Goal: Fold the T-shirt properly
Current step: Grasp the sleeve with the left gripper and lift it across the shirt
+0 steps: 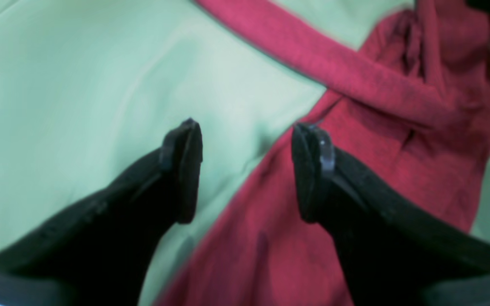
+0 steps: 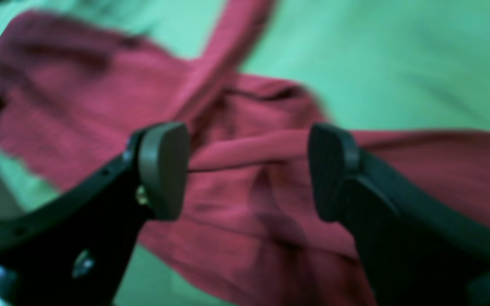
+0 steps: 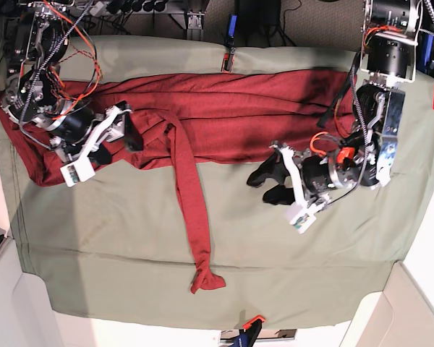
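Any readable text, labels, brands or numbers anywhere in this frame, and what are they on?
No text can be read in any view.
The dark red long-sleeved knit T-shirt carries no print.
The sage-green table cloth is plain.
Small white tags below the left tool and the right tool in the base view are too small to read.
Both wrist views are blurred and show no markings.

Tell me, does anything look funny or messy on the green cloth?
Yes. The dark red long-sleeved knit T-shirt lies bunched along the far side of the sage-green table cloth, and one long sleeve trails out alone toward the near edge, its cuff crumpled.
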Controlling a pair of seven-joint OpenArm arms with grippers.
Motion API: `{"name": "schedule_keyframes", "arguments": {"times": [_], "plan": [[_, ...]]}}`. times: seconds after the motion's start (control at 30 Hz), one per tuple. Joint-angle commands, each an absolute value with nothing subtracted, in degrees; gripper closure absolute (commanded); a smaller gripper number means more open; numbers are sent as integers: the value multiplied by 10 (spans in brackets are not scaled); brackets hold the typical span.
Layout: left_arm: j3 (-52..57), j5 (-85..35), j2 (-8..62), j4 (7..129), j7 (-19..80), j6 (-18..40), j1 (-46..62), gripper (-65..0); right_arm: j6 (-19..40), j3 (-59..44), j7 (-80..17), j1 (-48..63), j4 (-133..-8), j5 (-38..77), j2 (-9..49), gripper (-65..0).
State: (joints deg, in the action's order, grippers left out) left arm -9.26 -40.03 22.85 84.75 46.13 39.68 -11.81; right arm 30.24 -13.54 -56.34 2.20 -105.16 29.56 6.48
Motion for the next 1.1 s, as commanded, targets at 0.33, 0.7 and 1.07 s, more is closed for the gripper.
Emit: {"name": "schedule_keyframes", "arguments": {"times": [0.33, 0.7, 1.07], "plan": [[-107, -288, 75, 567, 380, 352, -281, -396, 302, -259, -566, 26, -1062, 341, 129, -433], [-107, -254, 9, 538, 366, 319, -284, -396, 298, -259, -569, 37, -1062, 349, 144, -433], [-107, -200, -9, 522, 353, 306, -284, -255, 298, -259, -575, 37, -1062, 350, 144, -433]]}}
